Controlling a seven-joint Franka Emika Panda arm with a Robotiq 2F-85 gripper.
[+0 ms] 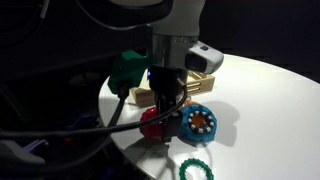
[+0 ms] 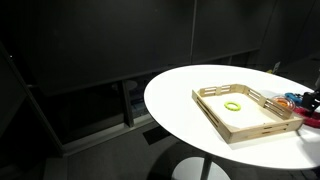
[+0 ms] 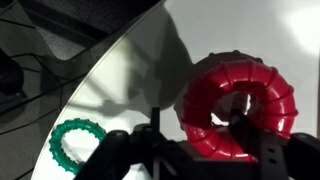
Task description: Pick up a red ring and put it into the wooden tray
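The gripper [image 3: 197,140] hangs low over the table [image 2: 180,90] with its jaws spread. In the wrist view, low in the frame, one finger [image 3: 245,132] reaches into the hole of the red ring [image 3: 240,75] and the other stands outside its left rim with a gap, so nothing is clamped. The red ring lies flat with its hole facing straight up. Being round, it has no real long axis. In an exterior view it [image 1: 150,124] sits under the gripper [image 1: 165,108] at lower centre, just beside the blue ring [image 1: 200,122]. The green ring [image 3: 55,140] lies at the wrist view's lower left. The wooden tray [image 2: 250,123] sits right of centre, holding a small yellow-green ring [image 2: 232,105].
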